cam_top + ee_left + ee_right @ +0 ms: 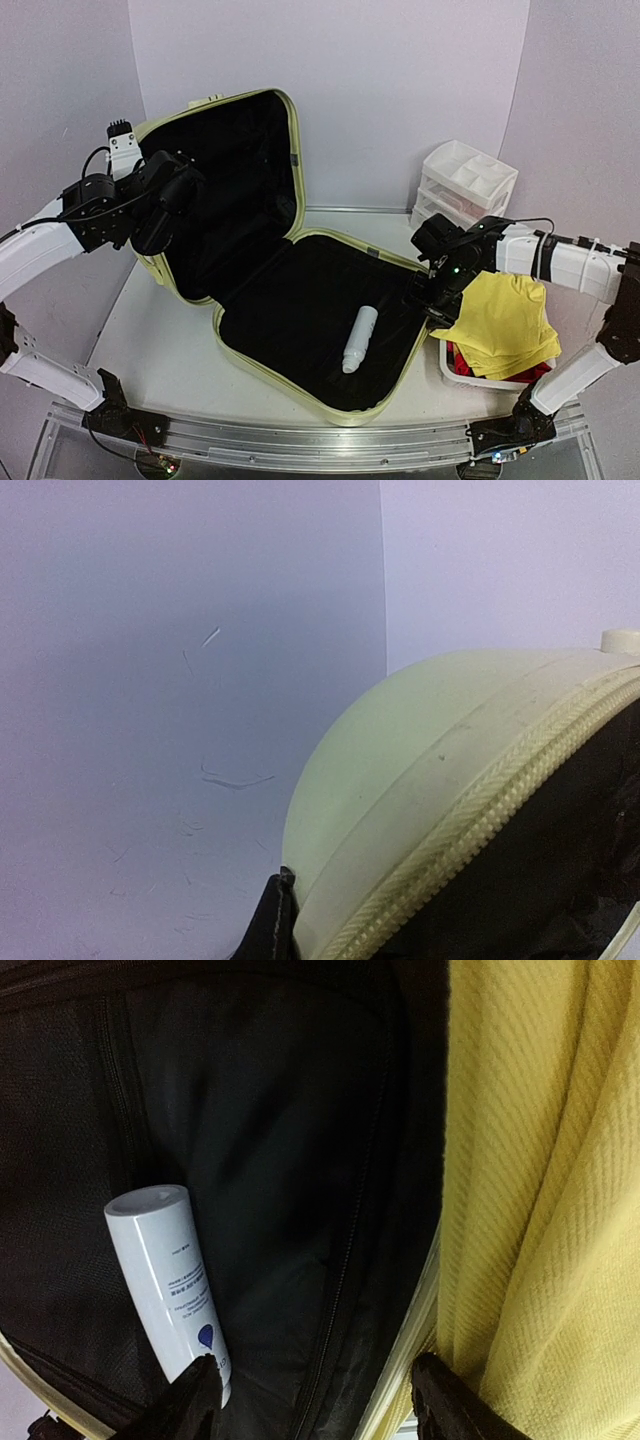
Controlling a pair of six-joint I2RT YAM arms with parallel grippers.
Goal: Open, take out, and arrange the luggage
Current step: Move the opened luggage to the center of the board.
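Luggage open, left fingers clenched on its lid, right fingers spread beside yellow cloth

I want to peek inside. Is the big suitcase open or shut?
Open. The luggage lid leans up, black lining showing, a white bottle lying inside.

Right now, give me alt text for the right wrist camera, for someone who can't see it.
A white bottle with blue print lies on the black lining of the open suitcase. A yellow cloth hangs down the right side, and the tips of two dark fingers, spread apart, show at the bottom edge.
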